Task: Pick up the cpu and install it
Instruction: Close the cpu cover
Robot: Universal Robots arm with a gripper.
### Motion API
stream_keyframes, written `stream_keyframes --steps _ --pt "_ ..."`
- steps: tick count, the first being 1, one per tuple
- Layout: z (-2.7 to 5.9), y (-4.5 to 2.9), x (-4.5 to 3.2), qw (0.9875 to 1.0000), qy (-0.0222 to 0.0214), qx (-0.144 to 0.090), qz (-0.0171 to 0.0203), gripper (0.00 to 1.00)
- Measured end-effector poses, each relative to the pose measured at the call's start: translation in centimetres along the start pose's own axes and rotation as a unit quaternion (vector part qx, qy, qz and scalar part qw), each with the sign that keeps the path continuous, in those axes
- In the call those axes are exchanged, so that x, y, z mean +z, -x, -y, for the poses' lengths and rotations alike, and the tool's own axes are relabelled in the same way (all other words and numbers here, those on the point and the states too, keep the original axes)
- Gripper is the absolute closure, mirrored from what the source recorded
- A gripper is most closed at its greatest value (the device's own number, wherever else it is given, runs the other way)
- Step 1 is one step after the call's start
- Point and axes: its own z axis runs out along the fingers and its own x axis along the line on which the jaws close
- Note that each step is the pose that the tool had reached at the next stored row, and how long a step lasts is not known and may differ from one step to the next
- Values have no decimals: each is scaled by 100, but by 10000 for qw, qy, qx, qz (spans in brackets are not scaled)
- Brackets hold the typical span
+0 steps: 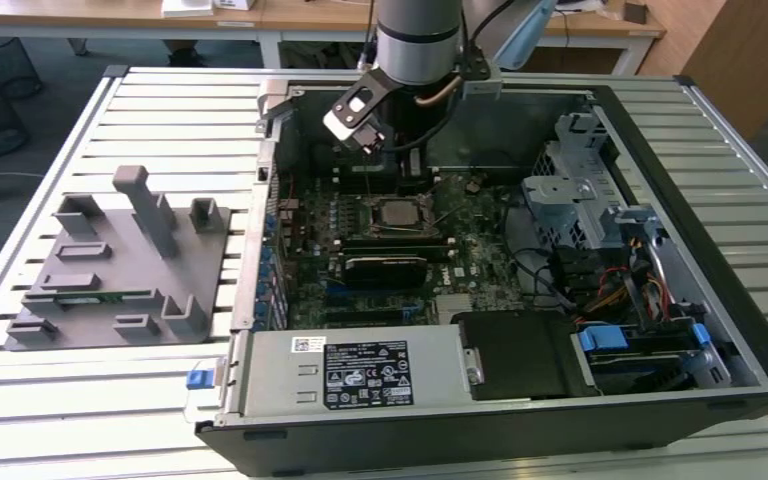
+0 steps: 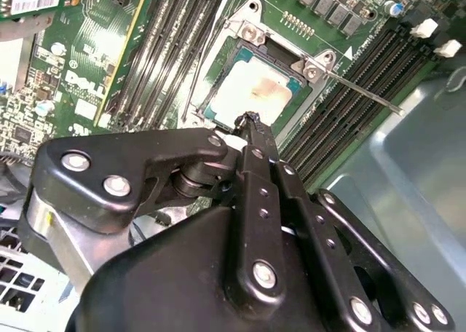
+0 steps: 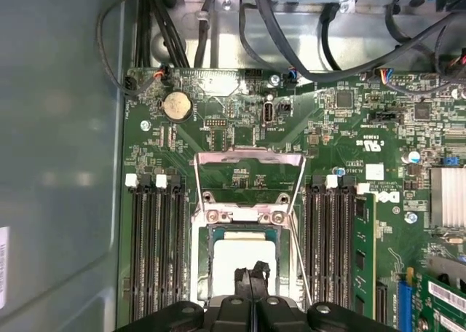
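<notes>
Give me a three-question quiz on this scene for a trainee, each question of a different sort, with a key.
1. True or false: the cpu lies in the socket on the motherboard.
2. Multiple choice: the socket's metal load frame is A) clamped down over the cpu, B) swung open, leaving the cpu bare, C) lying on the table outside the case.
3. Fill in: over the cpu, the gripper is ___, holding nothing.
Key: 1 true; 2 B; 3 shut.
</notes>
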Motion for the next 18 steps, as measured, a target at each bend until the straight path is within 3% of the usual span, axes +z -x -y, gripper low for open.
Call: stream_keyframes --steps 13,18 --pt "-6 -6 -304 10000 0 0 0 89" --pt "-8 -1 -346 10000 0 -1 -1 89"
